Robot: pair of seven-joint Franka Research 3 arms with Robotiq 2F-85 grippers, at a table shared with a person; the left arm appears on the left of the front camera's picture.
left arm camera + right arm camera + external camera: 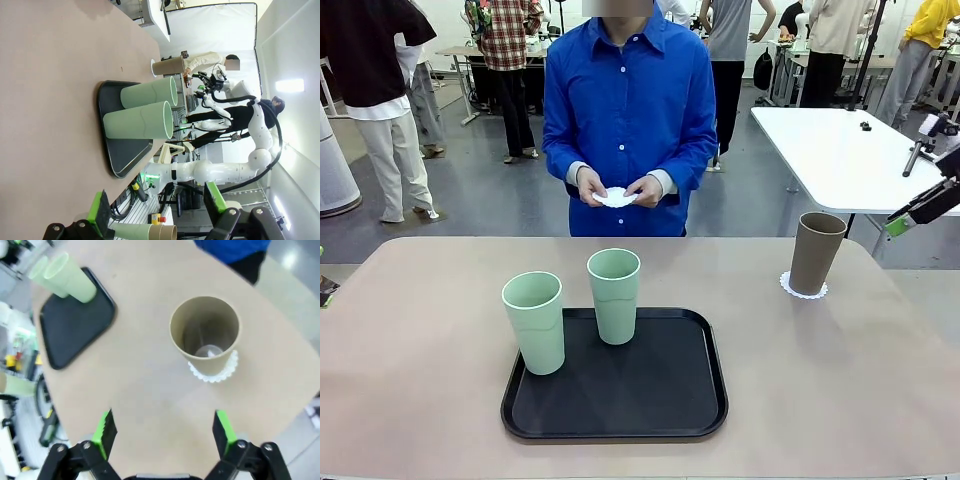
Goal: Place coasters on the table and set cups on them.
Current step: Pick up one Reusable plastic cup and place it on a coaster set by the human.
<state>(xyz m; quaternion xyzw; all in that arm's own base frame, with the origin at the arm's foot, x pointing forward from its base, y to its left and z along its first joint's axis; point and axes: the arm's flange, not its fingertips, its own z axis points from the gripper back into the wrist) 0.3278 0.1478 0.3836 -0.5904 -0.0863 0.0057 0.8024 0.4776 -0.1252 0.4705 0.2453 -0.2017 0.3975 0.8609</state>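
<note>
Three cups: two mint cups [534, 322] [614, 295] upright on one black tray [670, 400], one brown cup [816, 252] on a coaster [804, 291] near the beige bench's [420, 350] far right edge. Second coaster [616, 198] in person's hands [590, 185], front view. Busy room, white table [840, 150] behind. Wrist views: left jaws spread, empty; right jaws spread, empty, looking down into brown cup

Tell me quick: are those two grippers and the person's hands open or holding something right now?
Left gripper: open, empty.
Right gripper: open, empty.
Person's hands: holding a coaster.
</note>
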